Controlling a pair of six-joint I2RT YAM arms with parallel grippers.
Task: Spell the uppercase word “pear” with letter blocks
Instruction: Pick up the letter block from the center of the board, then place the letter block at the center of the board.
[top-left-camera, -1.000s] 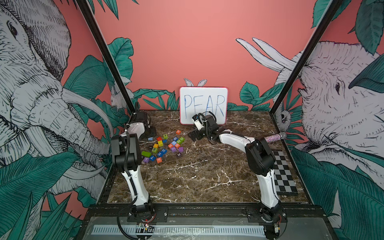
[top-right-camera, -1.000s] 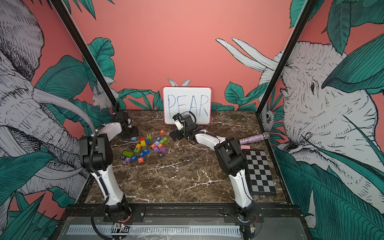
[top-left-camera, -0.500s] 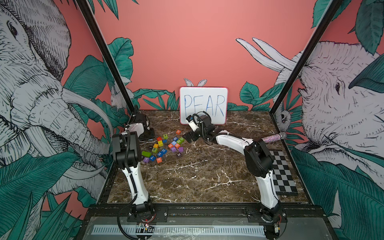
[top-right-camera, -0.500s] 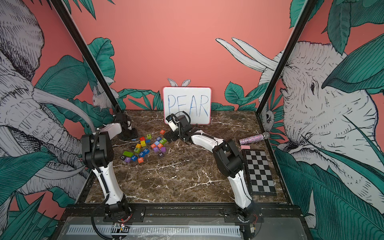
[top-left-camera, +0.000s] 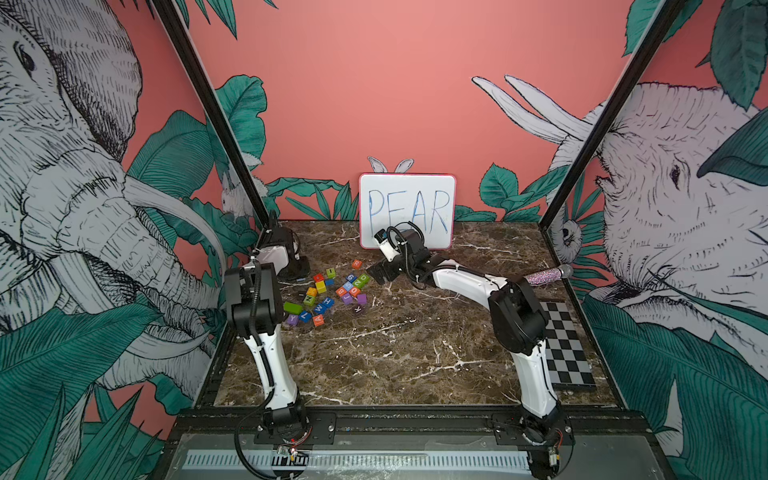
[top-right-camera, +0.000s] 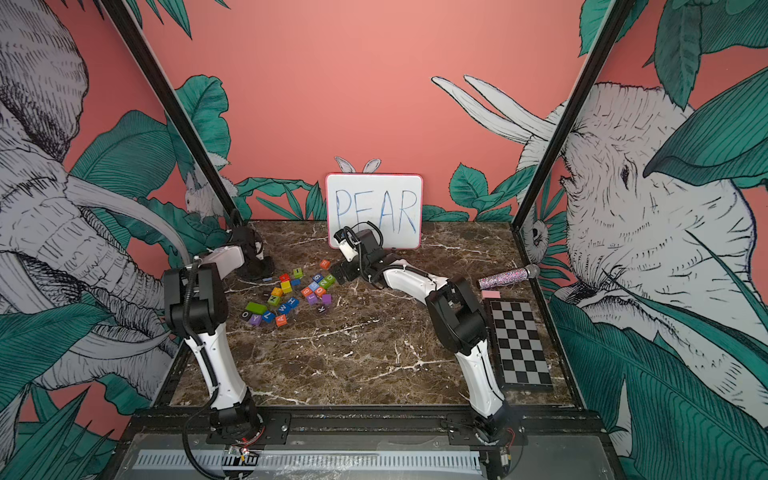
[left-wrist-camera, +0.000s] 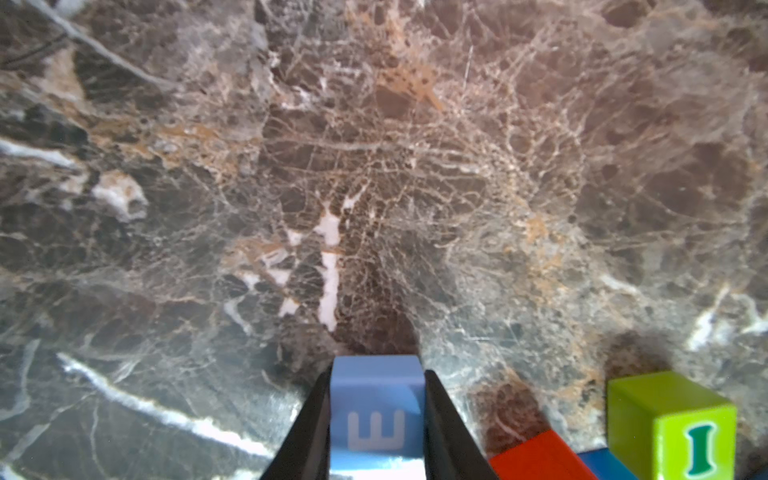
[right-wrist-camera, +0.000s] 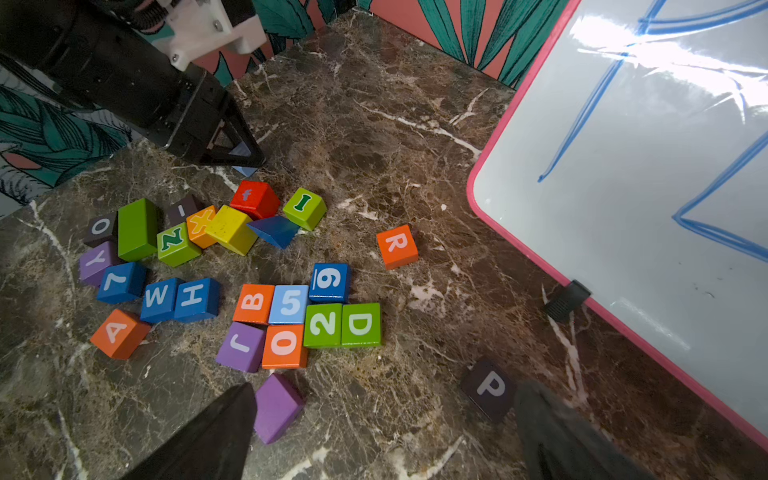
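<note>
E reads clearly only in the left wrist view, clamped tight in the left pincer, down by the surface's back left edge. The right wrist view shows P just beside one finger of the gaping, empty right pincer, with R and A well apart. In both top views the surface's front middle lies bare.

Bright even light, glare on whiteboard, blurred wrist-view edges.

Coral-pink walls printed with elephants and green leaves are enclosing the brown marble counter on three sides; black frame posts are slanting up from the counter's back corners.
</note>
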